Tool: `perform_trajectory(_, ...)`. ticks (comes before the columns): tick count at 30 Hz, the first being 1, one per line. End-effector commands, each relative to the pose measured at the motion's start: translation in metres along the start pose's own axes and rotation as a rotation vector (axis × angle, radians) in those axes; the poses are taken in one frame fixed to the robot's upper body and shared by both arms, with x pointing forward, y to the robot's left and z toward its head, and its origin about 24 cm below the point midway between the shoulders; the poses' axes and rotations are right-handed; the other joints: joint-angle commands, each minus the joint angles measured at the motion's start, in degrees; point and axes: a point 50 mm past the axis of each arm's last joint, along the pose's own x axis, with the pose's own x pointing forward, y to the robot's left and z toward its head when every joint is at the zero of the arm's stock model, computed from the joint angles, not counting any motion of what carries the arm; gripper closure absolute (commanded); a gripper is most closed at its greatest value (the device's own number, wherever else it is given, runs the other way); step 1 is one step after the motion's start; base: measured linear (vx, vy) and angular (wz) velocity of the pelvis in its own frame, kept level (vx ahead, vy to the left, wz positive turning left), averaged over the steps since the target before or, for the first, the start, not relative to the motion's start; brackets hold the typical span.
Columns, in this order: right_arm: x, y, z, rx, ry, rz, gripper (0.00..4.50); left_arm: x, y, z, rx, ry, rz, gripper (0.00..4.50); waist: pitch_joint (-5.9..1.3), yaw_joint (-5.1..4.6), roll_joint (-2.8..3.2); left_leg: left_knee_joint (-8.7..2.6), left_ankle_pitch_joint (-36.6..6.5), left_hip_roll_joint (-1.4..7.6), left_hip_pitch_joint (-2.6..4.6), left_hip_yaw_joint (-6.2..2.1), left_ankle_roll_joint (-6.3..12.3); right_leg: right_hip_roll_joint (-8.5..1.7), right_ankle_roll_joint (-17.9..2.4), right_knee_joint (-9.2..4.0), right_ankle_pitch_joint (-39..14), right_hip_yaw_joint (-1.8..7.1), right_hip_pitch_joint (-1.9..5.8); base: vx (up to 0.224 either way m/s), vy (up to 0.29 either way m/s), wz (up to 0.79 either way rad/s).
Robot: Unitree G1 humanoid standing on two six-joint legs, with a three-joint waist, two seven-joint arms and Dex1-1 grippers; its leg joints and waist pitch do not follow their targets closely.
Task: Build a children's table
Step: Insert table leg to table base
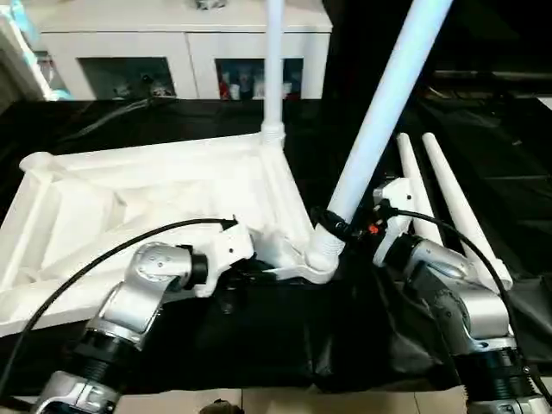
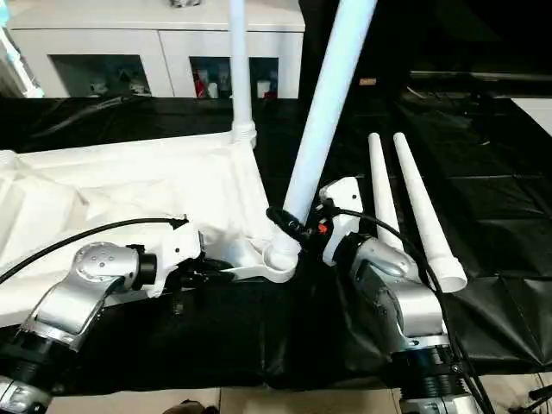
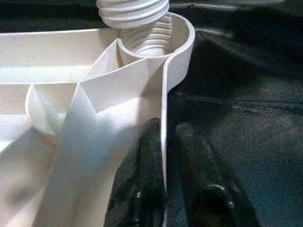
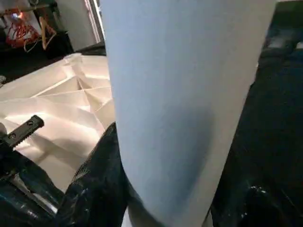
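Note:
The white children's table top (image 1: 129,198) lies underside up on the black cloth. One leg (image 1: 273,69) stands upright in its far right corner socket. My right gripper (image 1: 335,222) is shut on a second leg (image 1: 388,95), which tilts to the right. That leg's threaded end (image 3: 132,12) sits at the mouth of the near right corner socket (image 3: 163,40). My left gripper (image 3: 166,126) is low at the top's near rim, just left of that socket. It has one black finger on each side of the thin rim wall, and a slim gap shows beside the outer finger (image 3: 194,161).
Two more white legs (image 1: 414,190) (image 1: 457,211) lie side by side on the cloth to the right of my right arm. A white cabinet (image 1: 181,43) stands behind the work table. The black cloth (image 1: 302,336) hangs over the table's near edge, with floor below.

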Motion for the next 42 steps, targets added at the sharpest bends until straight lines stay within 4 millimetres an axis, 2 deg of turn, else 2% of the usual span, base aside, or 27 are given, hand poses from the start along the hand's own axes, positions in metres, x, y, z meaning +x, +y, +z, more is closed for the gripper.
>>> perform_trajectory(1, 0.004, -0.001, 0.008, -0.021, -0.010, 0.016, 2.62, 0.002, 0.006, 0.002, 0.006, 0.000, -0.015, 3.74, -3.69, -0.19, -0.54, -4.36, -9.33, 4.31, 1.98, -1.53, 3.25, -4.63, -12.86, -4.05, -4.08, 2.00, 1.42, 0.000, 0.000, 0.00)
perform_trajectory(3, 0.005, -0.001, 0.009, -0.026, -0.008, 0.021, 2.62, 0.002, 0.011, 0.003, 0.022, 0.016, -0.025, 3.74, -3.76, -0.20, -0.71, -4.45, -10.12, 4.43, 2.12, -1.62, 2.39, -4.78, -12.72, -3.99, -4.44, 2.03, 1.51, 0.000, 0.000, 0.00)
perform_trajectory(5, 0.005, -0.001, 0.009, -0.030, -0.008, 0.023, 2.62, 0.002, 0.015, 0.003, 0.038, 0.044, -0.026, 3.74, -3.74, -0.22, -0.58, -4.46, -10.06, 4.32, 2.05, -1.66, 2.02, -4.74, -12.67, -3.92, -3.59, 2.06, 1.52, 0.000, 0.000, 0.00)
perform_trajectory(7, 0.005, -0.001, 0.010, -0.032, -0.009, 0.022, 2.62, 0.002, 0.017, 0.003, 0.051, 0.061, -0.023, 3.74, -3.83, -0.22, -0.66, -4.39, -9.64, 4.41, 2.06, -1.64, 2.03, -4.86, -12.89, -3.80, -2.44, 2.08, 1.63, 0.000, 0.000, 0.00)
perform_trajectory(10, 0.005, -0.001, 0.010, -0.034, -0.011, 0.019, 2.62, 0.001, 0.018, -0.001, 0.067, 0.105, -0.041, 3.74, -3.94, -0.14, -0.35, -4.23, -8.67, 4.34, 1.99, -1.66, 2.32, -4.85, -13.27, -3.63, -0.07, 2.07, 1.76, 0.000, 0.000, 0.00)
perform_trajectory(12, 0.005, -0.001, 0.009, -0.034, -0.012, 0.017, 2.62, 0.001, 0.018, -0.003, 0.065, 0.113, -0.055, 3.74, -3.95, -0.17, -0.36, -4.17, -8.64, 4.36, 2.00, -1.64, 2.41, -4.85, -13.69, -3.59, 0.48, 2.04, 1.78, 0.000, 0.000, 0.00)
perform_trajectory(19, 0.005, -0.002, 0.008, -0.030, -0.010, 0.012, 2.62, -0.002, 0.019, -0.007, 0.057, 0.123, -0.064, 3.89, -3.89, -0.28, -0.40, -4.21, -9.98, 4.37, 2.03, -1.61, 1.70, -4.87, -14.33, -3.65, -1.07, 2.05, 1.83, 0.000, 0.000, 0.00)
perform_trajectory(20, 0.006, -0.002, 0.007, -0.030, -0.007, 0.013, 2.62, -0.002, 0.020, -0.007, 0.050, 0.121, -0.060, 4.18, -3.88, -0.27, -0.40, -4.22, -10.08, 4.37, 2.06, -1.59, 1.64, -4.84, -14.33, -3.65, -1.25, 2.04, 1.81, 0.000, 0.000, 0.00)
perform_trajectory(25, 0.009, -0.001, 0.002, -0.007, 0.004, 0.032, 2.63, -0.003, 0.021, -0.011, 0.019, 0.132, -0.060, 4.44, -3.74, -0.18, -0.41, -4.33, -11.99, 4.36, 2.17, -1.59, 0.74, -4.90, -14.26, -3.90, -4.42, 2.11, 1.69, 0.000, 0.000, 0.00)
perform_trajectory(26, 0.010, -0.001, 0.001, -0.001, 0.007, 0.037, 2.63, -0.004, 0.021, -0.012, 0.012, 0.133, -0.062, 4.44, -3.75, -0.19, -0.19, -4.34, -12.09, 4.37, 2.11, -1.66, 0.61, -4.95, -14.24, -3.87, -4.61, 2.12, 1.72, 0.000, 0.000, 0.00)
perform_trajectory(29, 0.011, -0.002, -0.004, 0.018, 0.025, 0.055, 2.63, -0.005, 0.019, -0.015, 0.002, 0.141, -0.070, 4.48, -3.74, -0.35, -0.48, -4.45, -12.41, 4.44, 2.11, -1.68, 0.36, -4.90, -14.08, -3.91, -5.15, 2.09, 1.74, 0.000, 0.000, 0.00)
perform_trajectory(31, 0.012, -0.003, -0.006, 0.017, 0.034, 0.061, 2.64, -0.004, 0.018, -0.016, 0.002, 0.140, -0.072, 4.50, -3.73, -0.46, -0.45, -4.43, -12.42, 4.41, 2.16, -1.66, 0.31, -4.86, -14.23, -3.92, -5.09, 2.08, 1.69, 0.000, 0.000, 0.00)
perform_trajectory(41, 0.026, -0.001, -0.013, 0.010, 0.103, 0.154, 2.64, 0.003, 0.013, -0.012, -0.009, 0.124, -0.086, 4.50, -3.88, -0.38, -0.66, -4.18, -10.27, 4.42, 2.14, -1.51, 1.53, -4.84, -14.95, -3.63, -2.45, 2.01, 1.78, 0.000, 0.000, 0.00)
perform_trajectory(42, 0.027, 0.000, -0.013, 0.005, 0.116, 0.169, 2.64, 0.004, 0.014, -0.012, -0.006, 0.126, -0.080, 4.50, -3.87, -0.40, -1.00, -4.20, -10.15, 4.43, 2.12, -1.50, 1.74, -4.81, -15.07, -3.57, -2.44, 1.96, 1.83, 0.000, 0.000, 0.00)
